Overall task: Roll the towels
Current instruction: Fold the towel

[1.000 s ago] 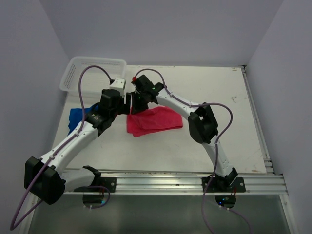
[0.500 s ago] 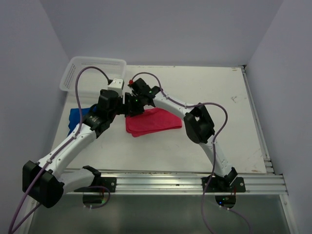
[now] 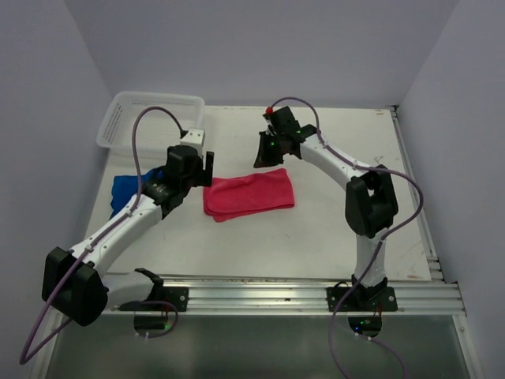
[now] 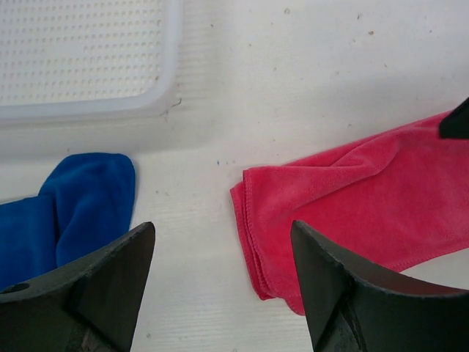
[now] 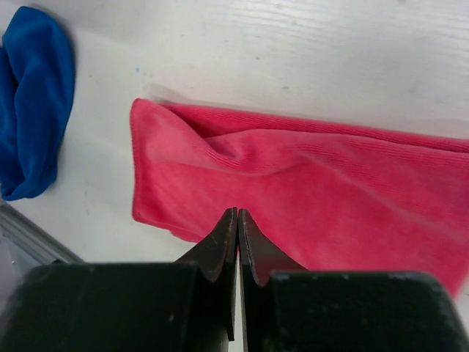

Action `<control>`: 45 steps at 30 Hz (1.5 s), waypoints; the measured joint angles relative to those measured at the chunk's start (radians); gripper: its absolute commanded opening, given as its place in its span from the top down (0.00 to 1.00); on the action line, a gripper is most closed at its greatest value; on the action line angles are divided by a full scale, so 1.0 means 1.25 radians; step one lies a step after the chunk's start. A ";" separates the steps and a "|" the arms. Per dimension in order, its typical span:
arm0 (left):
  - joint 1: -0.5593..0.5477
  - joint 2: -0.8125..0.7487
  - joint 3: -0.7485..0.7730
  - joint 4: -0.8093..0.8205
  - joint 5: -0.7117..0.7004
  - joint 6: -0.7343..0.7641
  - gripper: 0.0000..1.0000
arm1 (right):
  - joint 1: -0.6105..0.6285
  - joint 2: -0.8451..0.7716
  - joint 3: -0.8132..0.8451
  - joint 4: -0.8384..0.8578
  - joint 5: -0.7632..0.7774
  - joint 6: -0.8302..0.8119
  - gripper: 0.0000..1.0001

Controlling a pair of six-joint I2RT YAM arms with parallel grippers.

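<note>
left tool (image 4: 220,229) jaws spread wide, holding nothing | pink-red towel (image 4: 352,213) flat on desk (image 4: 315,81), its end just ahead of one finger | blue towel (image 4: 80,205) bunched ahead of the other | right tool (image 5: 237,214) pinched together, empty, pink-red towel beneath and beyond its tips

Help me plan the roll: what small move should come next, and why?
Probably move the left gripper onto the pink towel and pinch its short end: the jaws stand open beside that unheld end, while the right gripper is shut, empty.
</note>
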 measured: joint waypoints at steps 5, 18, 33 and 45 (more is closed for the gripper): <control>0.000 0.099 0.014 0.000 0.021 -0.045 0.21 | -0.040 -0.116 -0.122 0.009 0.042 -0.063 1.00; 0.015 0.294 0.122 0.023 0.066 -0.129 0.23 | -0.105 -0.127 -0.323 0.024 0.052 -0.141 1.00; 0.093 0.414 0.131 0.084 0.140 -0.153 0.44 | -0.104 -0.083 -0.345 0.055 0.063 -0.168 1.00; 0.095 0.479 0.113 0.107 0.170 -0.174 0.57 | -0.105 -0.082 -0.345 0.056 0.062 -0.172 1.00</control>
